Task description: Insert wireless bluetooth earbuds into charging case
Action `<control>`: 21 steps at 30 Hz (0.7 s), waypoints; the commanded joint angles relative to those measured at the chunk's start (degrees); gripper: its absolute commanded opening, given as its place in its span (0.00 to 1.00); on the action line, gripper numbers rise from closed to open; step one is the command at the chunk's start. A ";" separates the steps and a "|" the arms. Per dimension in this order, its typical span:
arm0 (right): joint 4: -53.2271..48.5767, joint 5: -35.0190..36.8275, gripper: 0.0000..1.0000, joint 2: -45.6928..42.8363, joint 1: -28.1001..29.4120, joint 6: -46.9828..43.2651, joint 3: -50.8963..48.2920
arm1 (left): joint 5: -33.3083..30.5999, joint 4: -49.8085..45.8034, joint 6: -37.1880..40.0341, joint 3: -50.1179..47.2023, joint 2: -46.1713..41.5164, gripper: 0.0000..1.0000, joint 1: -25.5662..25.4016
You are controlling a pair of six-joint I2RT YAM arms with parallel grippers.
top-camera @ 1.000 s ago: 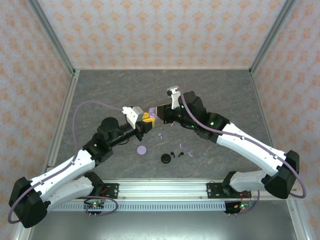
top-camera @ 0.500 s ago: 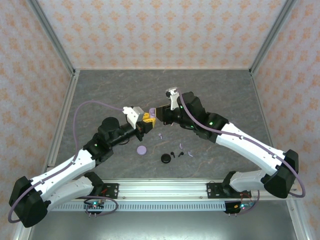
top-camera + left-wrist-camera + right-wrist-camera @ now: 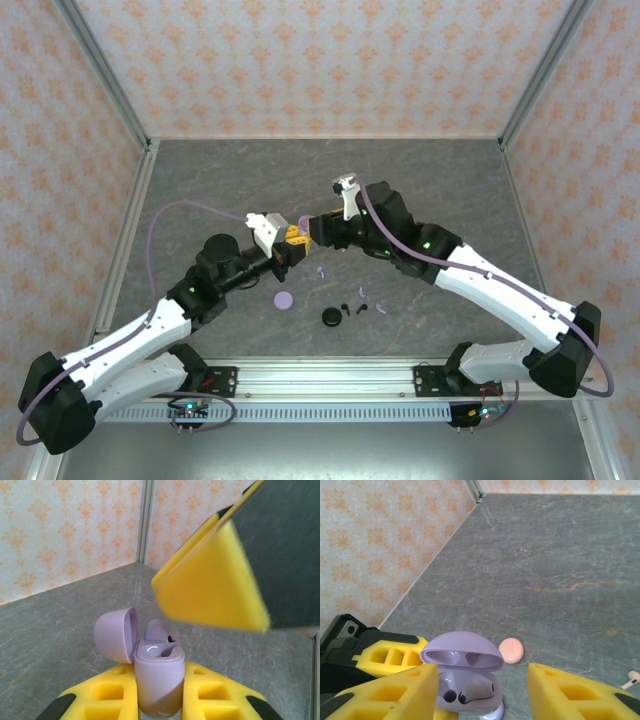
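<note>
My left gripper (image 3: 293, 237) is shut on a lavender charging case (image 3: 159, 672) and holds it upright above the table. The case's lid (image 3: 116, 634) is flipped open. A lavender earbud (image 3: 477, 686) sits in one socket of the case (image 3: 465, 687), and the socket beside it is empty. My right gripper (image 3: 482, 690) is open over the case, a yellow finger (image 3: 575, 690) standing off to each side. More earbuds lie on the table: lavender ones (image 3: 320, 270) (image 3: 363, 293), two black ones (image 3: 345, 308) and a pale one (image 3: 632, 677).
A closed lavender disc case (image 3: 284, 299) and a black case (image 3: 330, 317) lie on the grey table near the front rail. A pink disc case (image 3: 511, 650) lies just beyond the held case. Patterned walls enclose the table.
The right gripper's jaws have spread apart at the open case. The left arm has held the case still.
</note>
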 commanded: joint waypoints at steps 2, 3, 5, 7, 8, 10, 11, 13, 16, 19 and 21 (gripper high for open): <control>-4.85 3.50 0.53 -3.09 -2.41 -1.18 2.21 | -1.18 0.36 0.29 0.79 -2.10 0.00 -0.41; -5.57 3.46 0.53 -3.14 -3.11 -0.66 1.98 | -1.62 -0.34 0.43 0.56 -2.65 0.00 -0.45; -7.46 2.67 0.54 -2.52 -5.18 0.77 1.34 | -2.61 -2.17 0.75 -0.06 -4.21 0.00 -0.46; -9.96 1.76 0.54 -0.58 -6.84 1.77 1.17 | -3.70 -3.86 0.95 -0.91 -6.12 0.00 -0.41; -11.56 1.52 0.53 0.76 -7.39 2.07 1.40 | -4.29 -4.82 1.01 -1.50 -7.23 0.00 -0.42; -13.85 1.69 0.52 3.71 -7.98 2.17 1.69 | -5.26 -6.72 1.02 -2.56 -9.37 0.00 -0.41; -15.03 2.03 0.52 5.50 -8.06 2.14 2.19 | -5.73 -7.76 1.02 -3.13 -10.54 0.00 -0.41; -17.00 2.22 0.51 9.11 -8.08 1.83 3.21 | -6.47 -10.23 1.00 -3.86 -12.65 0.00 -0.41; -20.66 2.66 0.50 15.42 -8.08 1.87 5.78 | -7.75 -12.97 0.66 -4.96 -15.92 0.00 -0.41; -24.70 2.49 0.47 22.49 -7.91 1.49 9.59 | -8.54 -15.84 0.56 -5.67 -19.46 0.00 -0.42; -25.46 2.37 0.47 26.19 -7.41 1.31 11.04 | -9.10 -17.66 0.74 -6.06 -21.75 0.00 -0.47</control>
